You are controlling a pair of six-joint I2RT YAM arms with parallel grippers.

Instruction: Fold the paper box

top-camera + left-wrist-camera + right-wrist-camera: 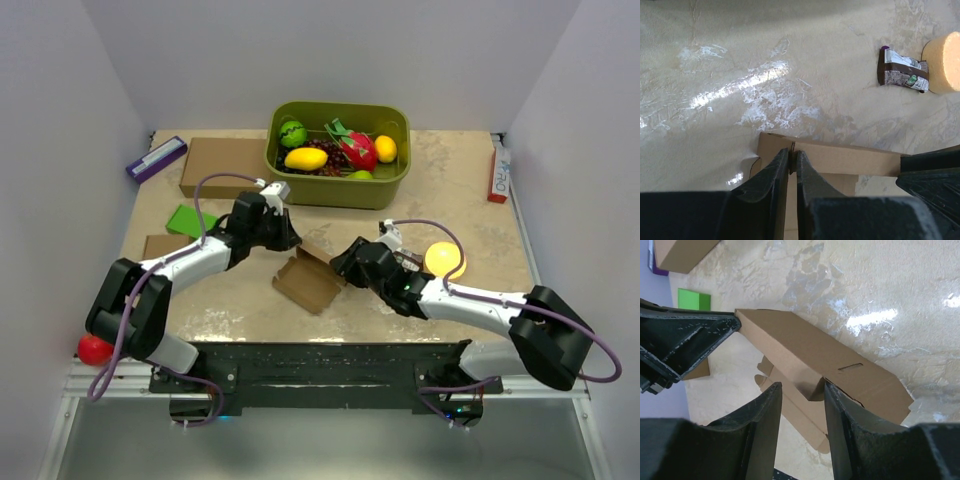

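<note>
Brown paper box [308,282] pinched by left gripper [792,152] (wrist view only); right gripper [802,388] half-open astride it.

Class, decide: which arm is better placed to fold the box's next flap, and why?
Right, probably. The right tool is open, jaws either side of a flap of the box, ready to pinch it. The left tool is shut on the box's edge, bracing it.

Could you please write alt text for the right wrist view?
The paper box, part-folded brown cardboard, lies on the beige table, with the left pincer pinching its left corner. The right pincer holds its dark fingers apart at the bottom, astride one flap. A green block sits top left.
</note>
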